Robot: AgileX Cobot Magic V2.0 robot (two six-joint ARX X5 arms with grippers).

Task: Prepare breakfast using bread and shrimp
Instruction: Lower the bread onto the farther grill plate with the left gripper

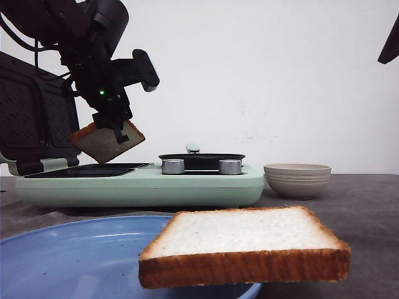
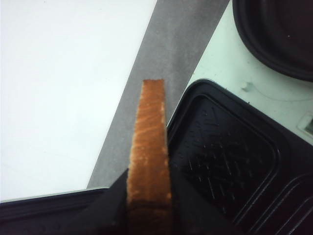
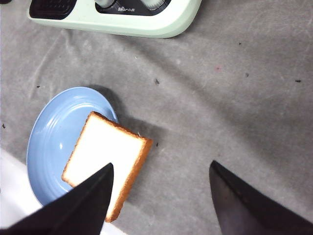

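The left gripper [image 1: 115, 134] held one bread slice [image 1: 106, 142] tightly above the black grill plate [image 1: 93, 169]. The right gripper [image 3: 161, 196] hung with jaws wide apart over the table beside the second slice [image 3: 105, 159], which lay on the blue plate [image 3: 54, 137].

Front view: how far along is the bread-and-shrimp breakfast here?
Early. In hand: the left gripper holds one crusted white bread slice tilted above the open mint-green sandwich maker's black grill plate, not yet set down. Left: the second white bread slice lies on the blue plate, overhanging its rim; the right gripper is open above the table beside it. The beige ribbed bowl's contents are hidden.
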